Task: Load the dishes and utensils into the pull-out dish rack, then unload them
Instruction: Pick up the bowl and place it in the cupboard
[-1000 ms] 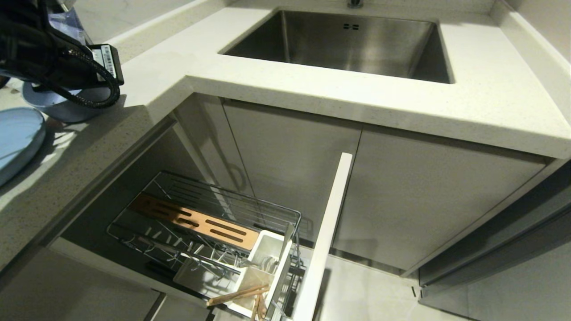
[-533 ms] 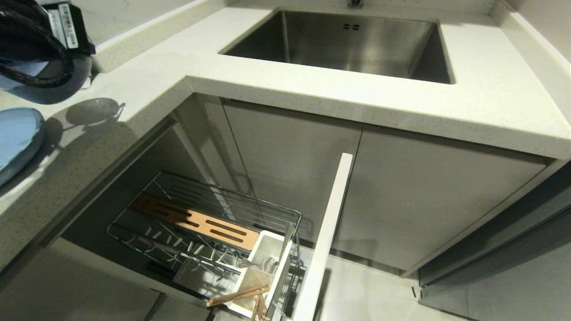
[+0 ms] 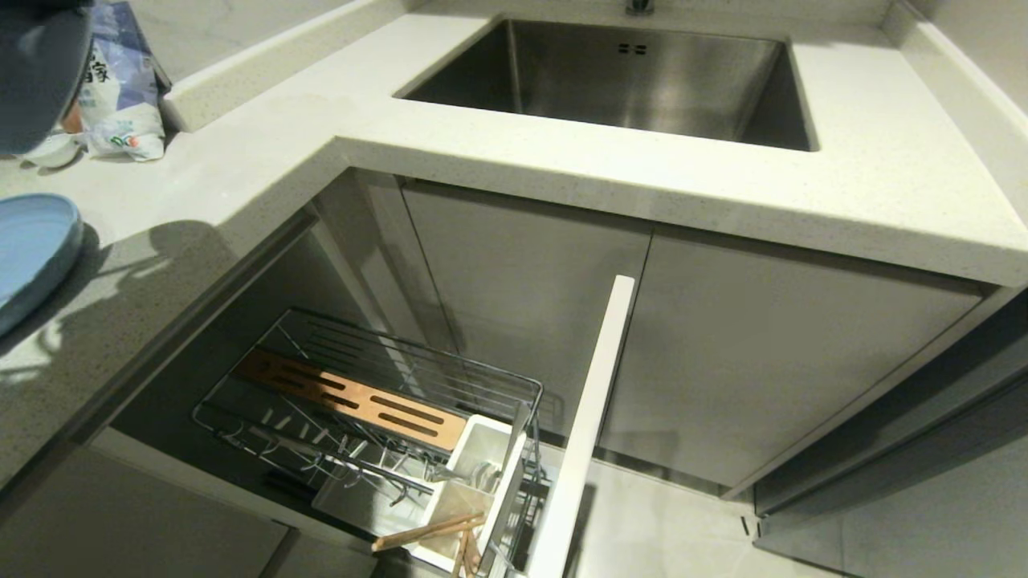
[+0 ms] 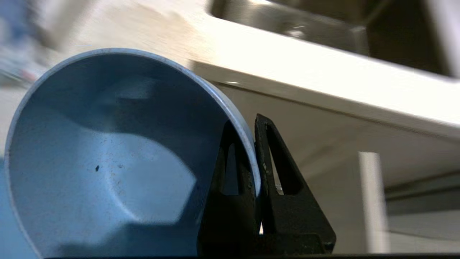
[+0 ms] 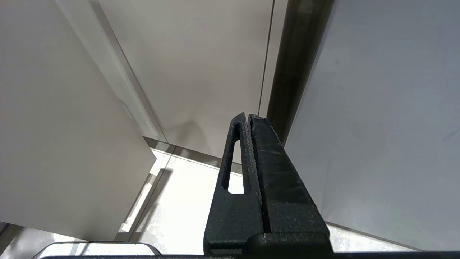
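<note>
Head view shows the tabletop point(image 3: 241, 160) above the pull-out dish rack point(image 3: 361, 401), the plate point(image 3: 32, 249) left of the rack, chopsticks point(image 3: 426, 531) in its caddy. Left end effector point(image 4: 253, 144) pinches the bowl point(image 4: 107, 162) rim; right end effector point(image 5: 248, 118) closed, empty.

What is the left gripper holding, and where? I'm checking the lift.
The left gripper holds the blue bowl, fingers pinching its rim.

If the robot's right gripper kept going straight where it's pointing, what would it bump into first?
Probably the grey cabinet door. The shut right gripper points at it with nothing between, though depth is hard to judge.
</note>
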